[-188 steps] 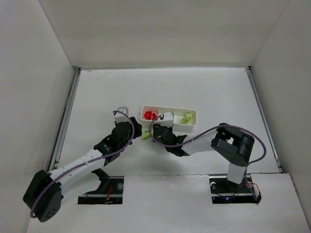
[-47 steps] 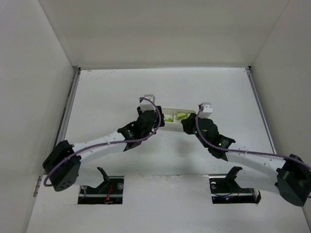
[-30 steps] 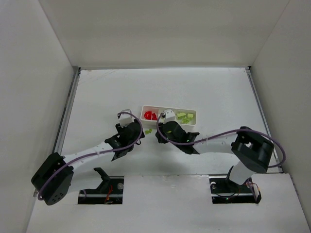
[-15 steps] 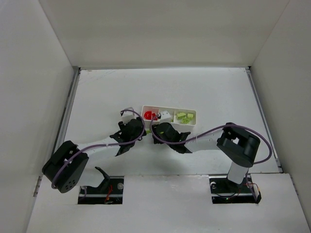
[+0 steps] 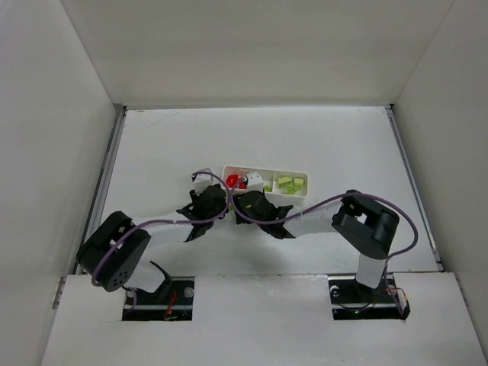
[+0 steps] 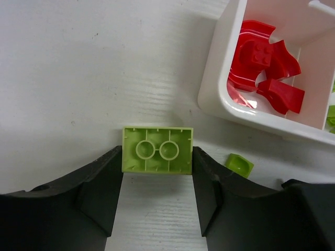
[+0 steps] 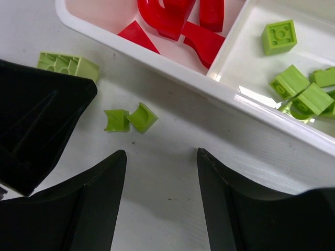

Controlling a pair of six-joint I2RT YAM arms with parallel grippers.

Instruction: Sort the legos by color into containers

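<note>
My left gripper (image 6: 157,152) is shut on a lime-green brick (image 6: 157,141), underside up, at the table just outside the white tray's (image 6: 214,99) left compartment. That compartment holds several red pieces (image 6: 264,68). My right gripper (image 7: 161,154) is open and empty over the table, in front of the tray (image 7: 172,76). Two small lime-green pieces (image 7: 128,118) lie just ahead of its left finger. The compartment beside the red one holds several lime-green bricks (image 7: 301,86). In the top view both grippers meet at the tray's front left corner (image 5: 229,202).
One small lime-green piece (image 6: 239,164) lies by my left gripper's right finger. The left gripper's dark finger (image 7: 36,120) fills the left of the right wrist view. White walls enclose the table (image 5: 152,152) on three sides.
Both grippers are still at the tray's front. The left gripper still sits at the tray's front left corner, beside the right gripper.
</note>
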